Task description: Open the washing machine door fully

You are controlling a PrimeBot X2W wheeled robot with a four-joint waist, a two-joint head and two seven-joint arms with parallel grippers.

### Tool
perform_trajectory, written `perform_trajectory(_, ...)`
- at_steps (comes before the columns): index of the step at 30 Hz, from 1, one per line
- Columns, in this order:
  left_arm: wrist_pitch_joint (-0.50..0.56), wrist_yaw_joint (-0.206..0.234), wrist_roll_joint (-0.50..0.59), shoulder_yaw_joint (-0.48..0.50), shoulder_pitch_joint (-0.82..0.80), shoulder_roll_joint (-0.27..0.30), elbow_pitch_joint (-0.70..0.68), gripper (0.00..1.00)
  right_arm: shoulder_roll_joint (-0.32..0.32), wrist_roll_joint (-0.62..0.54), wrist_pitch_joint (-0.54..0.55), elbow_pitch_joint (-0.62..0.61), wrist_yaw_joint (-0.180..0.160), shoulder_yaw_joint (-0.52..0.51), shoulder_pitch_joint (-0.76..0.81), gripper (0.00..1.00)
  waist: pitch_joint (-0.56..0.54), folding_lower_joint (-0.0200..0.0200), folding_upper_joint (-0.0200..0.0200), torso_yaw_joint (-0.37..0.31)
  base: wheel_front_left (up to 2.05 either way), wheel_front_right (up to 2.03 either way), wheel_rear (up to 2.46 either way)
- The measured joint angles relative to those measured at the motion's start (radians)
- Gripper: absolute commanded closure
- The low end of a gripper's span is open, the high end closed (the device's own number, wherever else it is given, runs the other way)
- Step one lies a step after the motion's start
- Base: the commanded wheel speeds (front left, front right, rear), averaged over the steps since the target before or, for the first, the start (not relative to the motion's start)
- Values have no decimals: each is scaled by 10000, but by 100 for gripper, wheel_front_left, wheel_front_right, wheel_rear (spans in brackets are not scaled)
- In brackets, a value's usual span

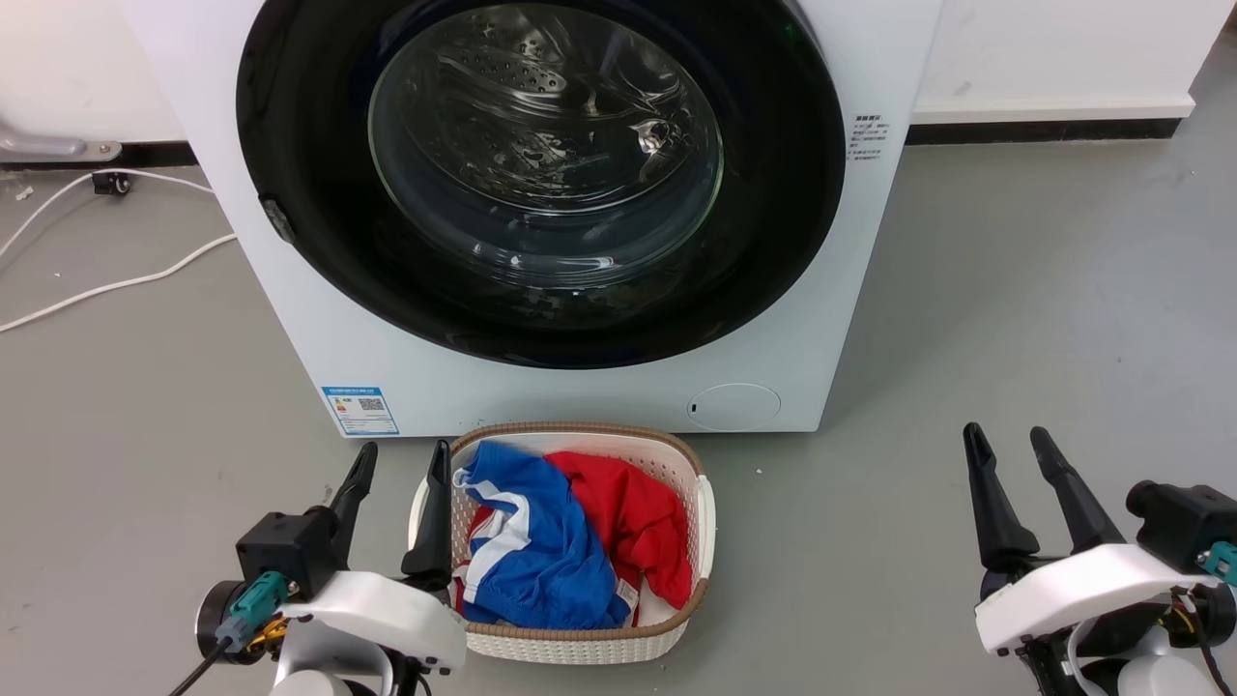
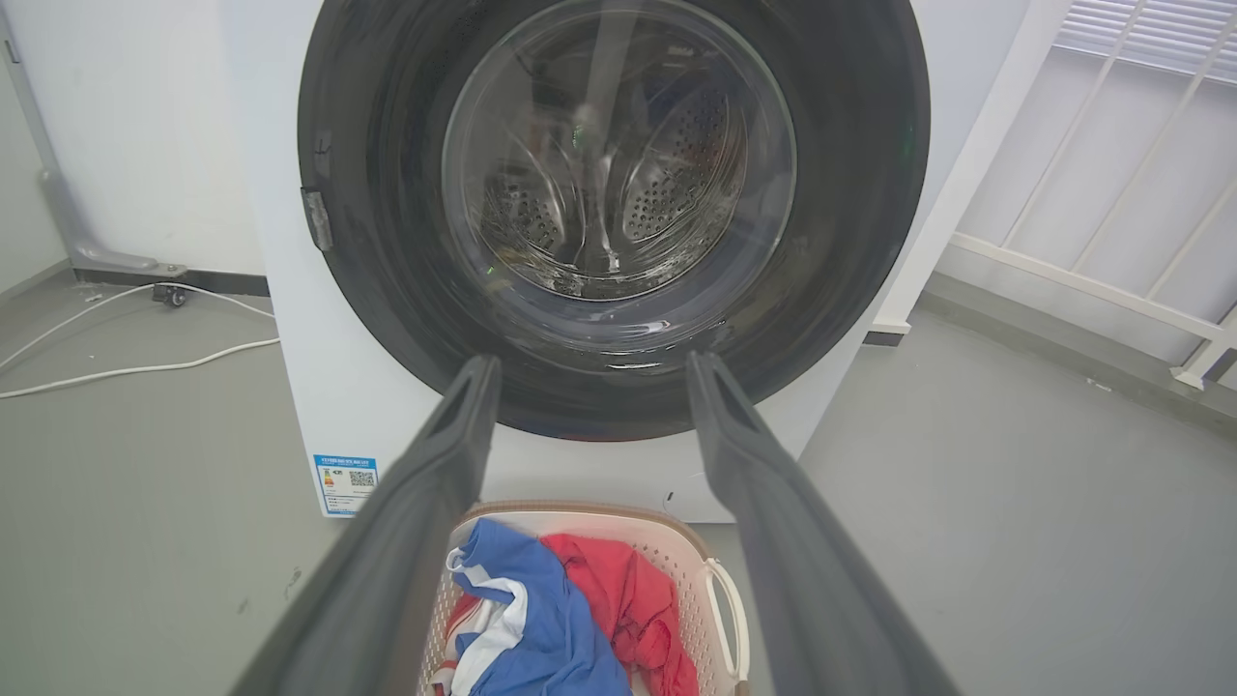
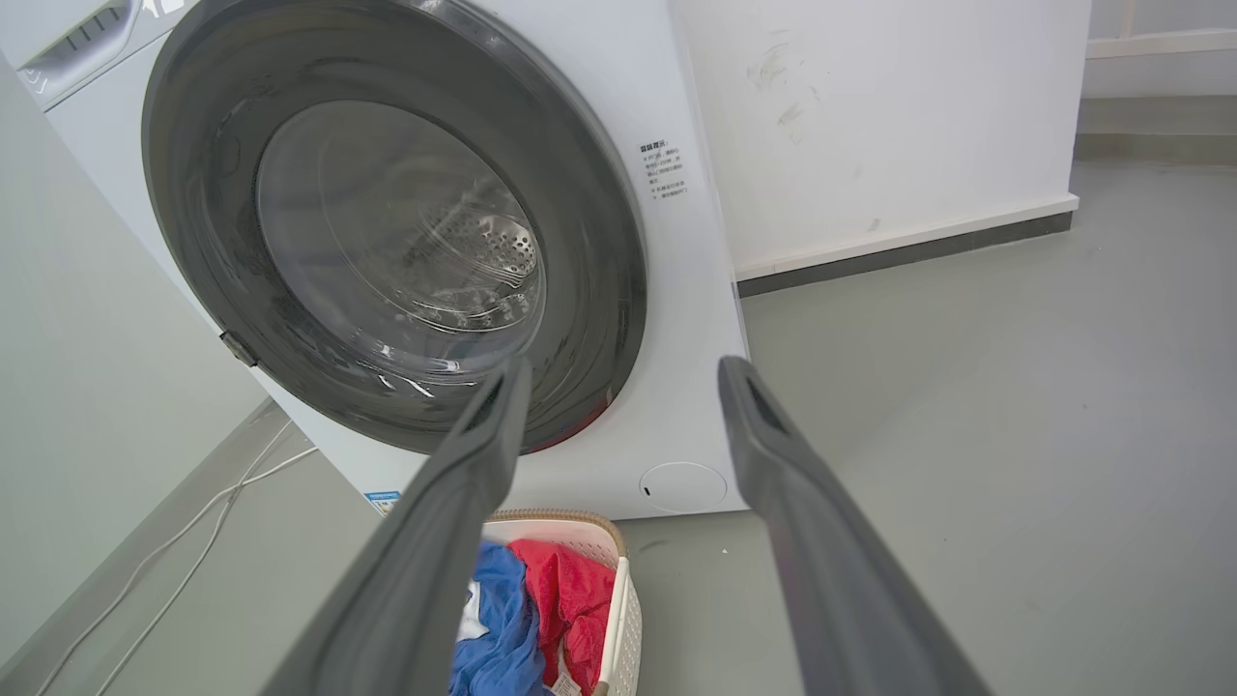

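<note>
Big round glossy black washing machine door (image 1: 543, 174) looks shut, far centre ahead of me; my left gripper (image 1: 405, 454) and right gripper (image 1: 1005, 435) sit near, both spread wide, holding nothing

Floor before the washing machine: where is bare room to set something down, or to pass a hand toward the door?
Widest bare floor: right of the basket, up to the right hand. A smaller patch lies left, between the cable and the left hand. Crowded: the centre, where the basket stands close to the washing machine.
</note>
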Motion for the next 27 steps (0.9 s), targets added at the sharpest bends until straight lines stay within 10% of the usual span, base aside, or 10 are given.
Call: perform_trajectory(27,-583,347,1630,-127,-1,-58,88,0,81,-2502,-63,-280,4,144,40,0,170,0,0,-119,0,0,0)
